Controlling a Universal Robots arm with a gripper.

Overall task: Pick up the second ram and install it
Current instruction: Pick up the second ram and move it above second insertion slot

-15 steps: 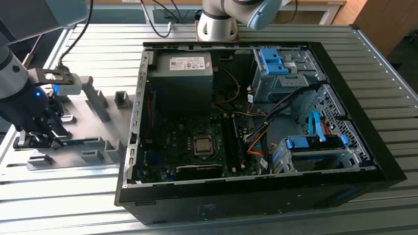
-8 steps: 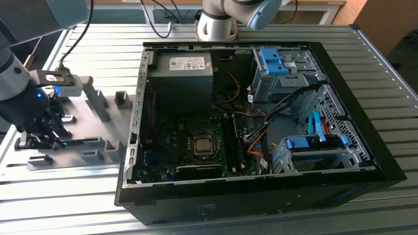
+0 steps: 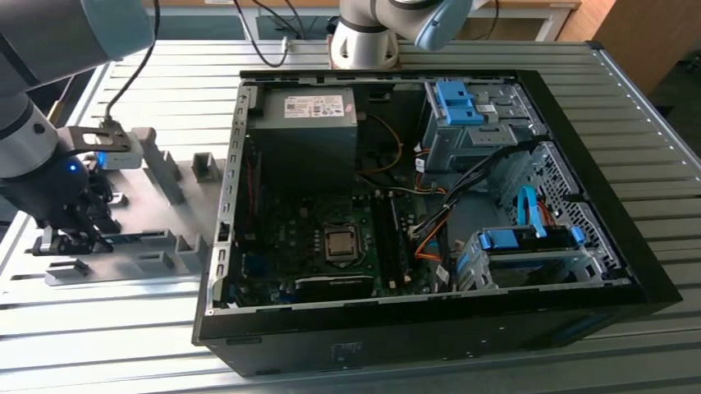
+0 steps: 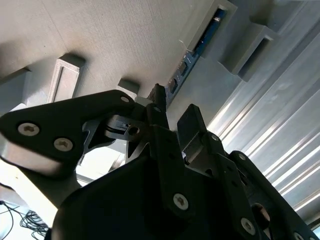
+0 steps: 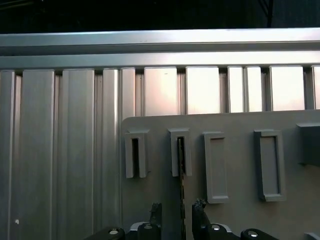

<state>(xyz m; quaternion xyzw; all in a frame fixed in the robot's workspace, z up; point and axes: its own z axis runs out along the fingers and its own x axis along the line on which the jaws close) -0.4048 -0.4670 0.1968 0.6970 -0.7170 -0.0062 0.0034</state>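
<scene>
The second ram (image 5: 181, 165) is a thin bluish-green stick standing on edge in a slot of the grey fixture plate (image 5: 235, 125). In the second wrist view the ram (image 4: 192, 55) runs away from the fingertips along its holder. My gripper (image 5: 177, 210) is open and straddles the near end of the stick, one black finger on each side with small gaps. The second wrist view shows the gripper (image 4: 174, 107) just above the stick's edge. In the exterior view the gripper (image 3: 79, 240) hangs low over the plate at the exterior view's left, with the ram (image 3: 137, 237) beside it.
An open black computer case (image 3: 646, 287) lies to the exterior view's right of the fixture plate (image 3: 164, 176), with its motherboard (image 3: 318, 238) and long black memory slots (image 3: 389, 238) exposed. Raised grey holders (image 3: 164, 168) stand on the plate. Another arm's base (image 3: 367, 41) stands behind the case on the slatted metal table (image 3: 110, 353).
</scene>
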